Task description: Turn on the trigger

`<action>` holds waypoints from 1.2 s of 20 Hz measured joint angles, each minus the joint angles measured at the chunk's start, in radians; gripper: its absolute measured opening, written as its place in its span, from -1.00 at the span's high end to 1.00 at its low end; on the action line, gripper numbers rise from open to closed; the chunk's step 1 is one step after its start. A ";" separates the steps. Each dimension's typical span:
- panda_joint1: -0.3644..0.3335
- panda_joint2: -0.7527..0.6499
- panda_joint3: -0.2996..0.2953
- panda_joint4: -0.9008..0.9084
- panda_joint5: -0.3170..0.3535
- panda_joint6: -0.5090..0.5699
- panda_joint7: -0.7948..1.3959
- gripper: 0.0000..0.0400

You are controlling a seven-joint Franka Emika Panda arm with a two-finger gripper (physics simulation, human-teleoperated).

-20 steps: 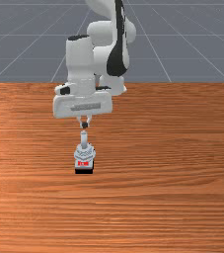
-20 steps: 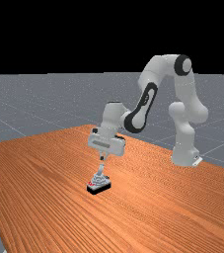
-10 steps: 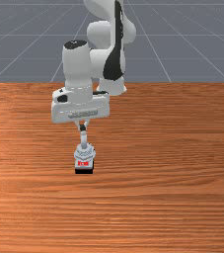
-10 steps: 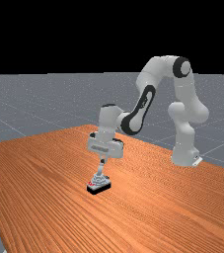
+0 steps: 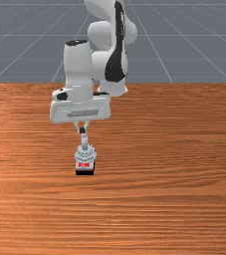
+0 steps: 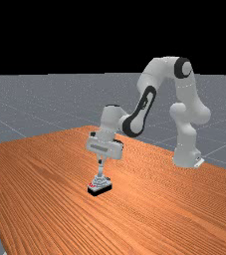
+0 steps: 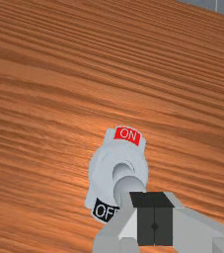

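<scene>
The closed gripper (image 5: 82, 131) is low at the lever's upper end in the front view. In the far view, the gripper (image 6: 100, 161) stands just above the switch (image 6: 100, 186). The wrist view has the gripper (image 7: 154, 193) with its dark fingertips pressed together, right beside the lever's round tip (image 7: 129, 189); whether they touch it I cannot tell. The lever (image 5: 84, 143) rises from a grey switch base (image 5: 85, 156) and leans toward the black OFF label (image 7: 105, 211), away from the red ON label (image 7: 128, 134). A finger partly covers the OFF side.
Wooden table (image 5: 174, 174) surrounds the switch. Its far edge runs behind the hand in the front view, and the arm's base (image 6: 186, 155) stands at the far view's right.
My hand has come down to the lever's top and shifted slightly toward the front view's left. The switch base stays where it was, and the fingers remain together.
</scene>
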 joint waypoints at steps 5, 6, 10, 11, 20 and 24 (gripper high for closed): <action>0.028 0.058 -0.036 0.127 -0.051 -0.122 0.061 1.00; 0.012 0.050 -0.016 0.111 -0.023 -0.094 0.034 1.00; 0.032 0.026 -0.041 0.080 -0.058 -0.121 0.061 1.00; 0.036 0.016 -0.048 0.072 -0.071 -0.149 0.070 1.00; 0.046 -0.033 -0.056 -0.083 -0.058 0.042 0.044 1.00; 0.015 -0.023 -0.021 -0.071 0.008 0.067 0.037 0.92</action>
